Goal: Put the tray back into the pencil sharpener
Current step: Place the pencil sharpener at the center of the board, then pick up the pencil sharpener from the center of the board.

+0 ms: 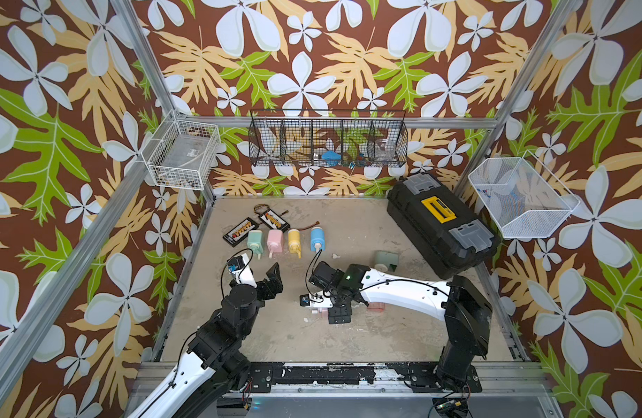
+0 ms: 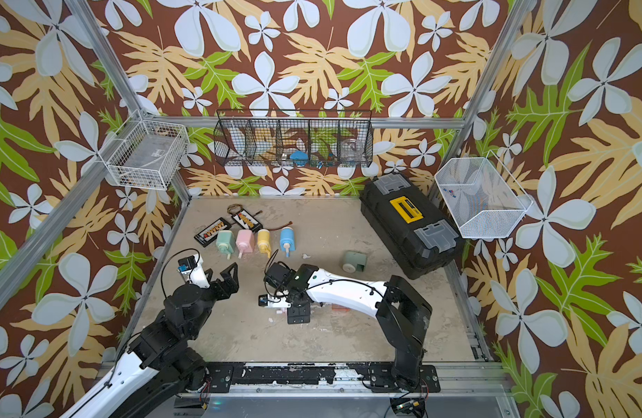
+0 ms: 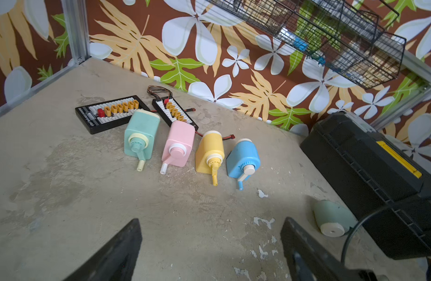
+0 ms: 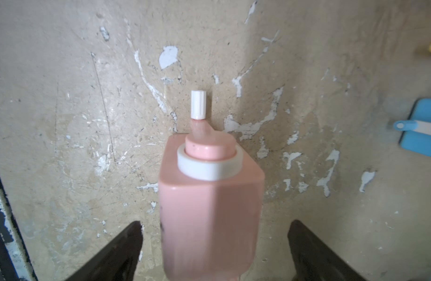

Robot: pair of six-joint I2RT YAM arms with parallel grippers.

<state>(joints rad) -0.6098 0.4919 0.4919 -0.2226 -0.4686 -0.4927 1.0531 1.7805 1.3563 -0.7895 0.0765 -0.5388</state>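
Right wrist: smooth, boxy pink sharpener point(image 4: 211, 214)

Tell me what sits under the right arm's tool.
A pink plastic pencil sharpener with a white crank knob sits on the worn table between the open jaws of the right tool, untouched. In both top views the tool covers most of it; its tray slot is hidden.
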